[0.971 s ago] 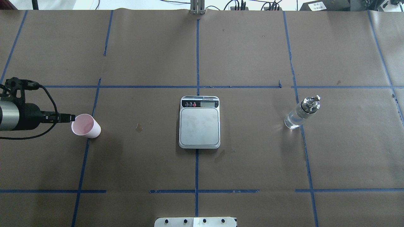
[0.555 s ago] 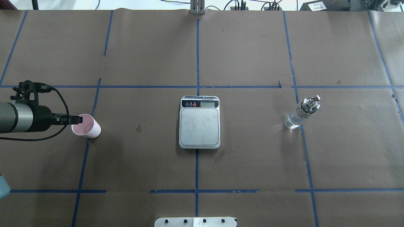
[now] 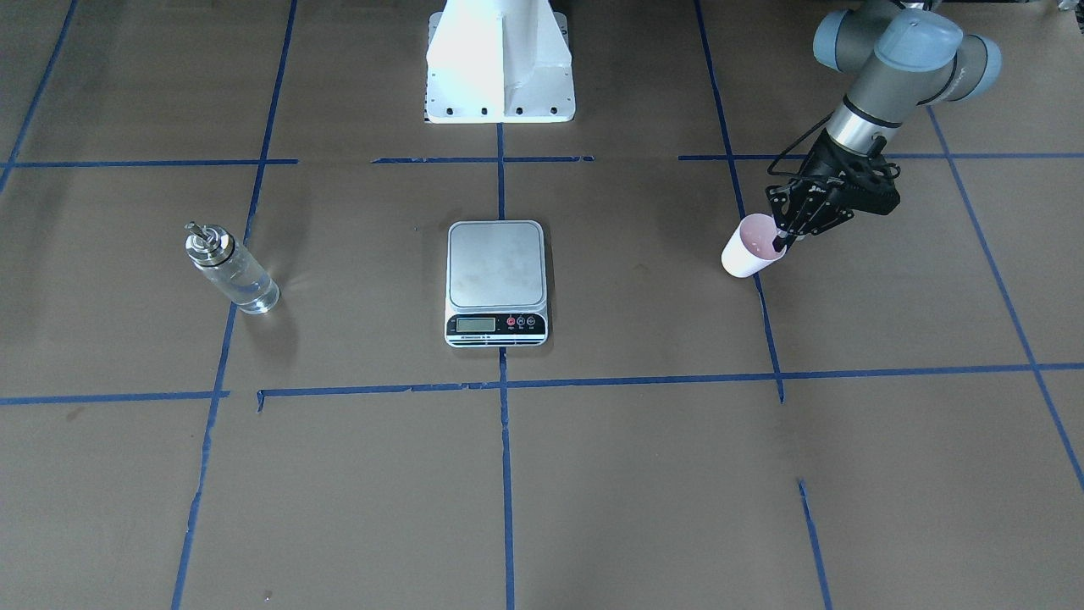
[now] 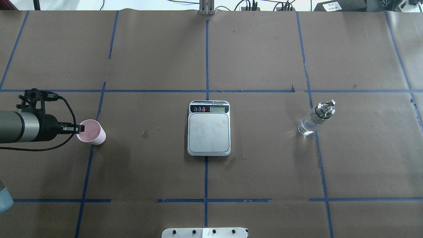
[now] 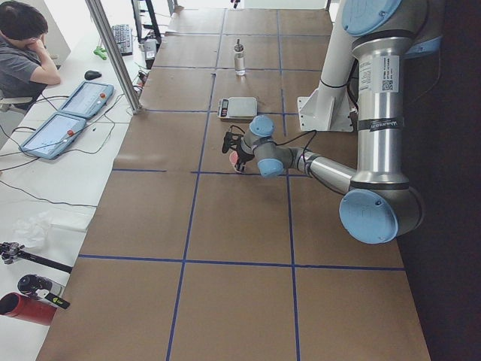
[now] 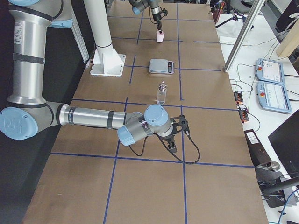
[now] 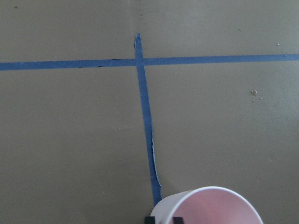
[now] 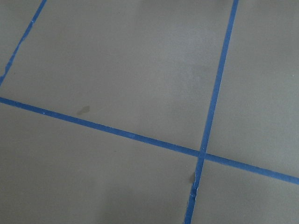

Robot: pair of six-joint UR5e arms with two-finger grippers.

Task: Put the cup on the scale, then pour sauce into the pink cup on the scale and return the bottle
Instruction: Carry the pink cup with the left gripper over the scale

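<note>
Picking up cup point(image 4: 92, 133): straddles rim with left gripper point(image 4: 80, 128), clamp not discernible; right gripper point(image 6: 172, 146) likewise unreadable. Next: pinch, lift, carry to scale point(image 4: 209, 132).

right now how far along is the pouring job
Done: nothing; the scale is bare, the bottle stands untouched. In hand: the left tool sits at the rim of the cup, which is on the table. Left: move cup onto scale, pour, return bottle.
</note>
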